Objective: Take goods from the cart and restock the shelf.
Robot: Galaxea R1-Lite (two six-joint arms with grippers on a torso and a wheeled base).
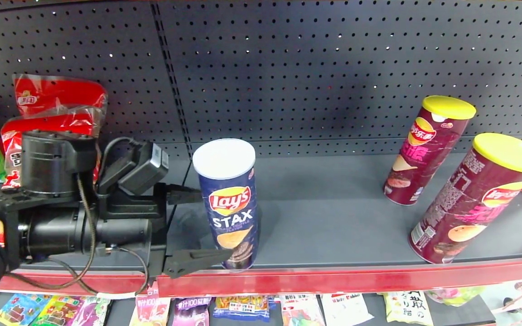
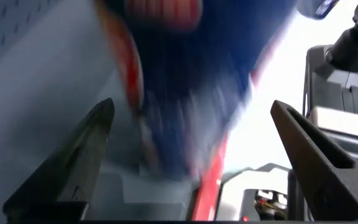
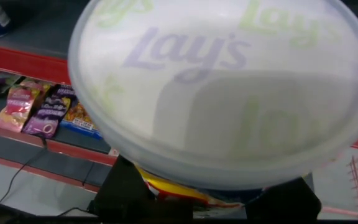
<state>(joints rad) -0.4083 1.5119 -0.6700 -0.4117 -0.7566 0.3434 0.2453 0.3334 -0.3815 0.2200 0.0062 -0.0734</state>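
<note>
The left arm (image 1: 61,231) is lying level and coming in from the robot's left, with its wrist (image 1: 120,233) turned so that the left gripper (image 1: 215,226) is pointing toward the robot's right. Its fingers (image 1: 197,261) are standing wide apart, one farther back and one nearer the front, flanking the blue can (image 1: 229,203). From the left wrist, the left gripper (image 2: 191,143) is showing both fingers (image 2: 82,158) spread, with the blurred can between them. The right gripper (image 3: 204,202) is holding a lidded can (image 3: 222,93), its dark fingers (image 3: 123,193) pressing in on either side below the lid.
</note>
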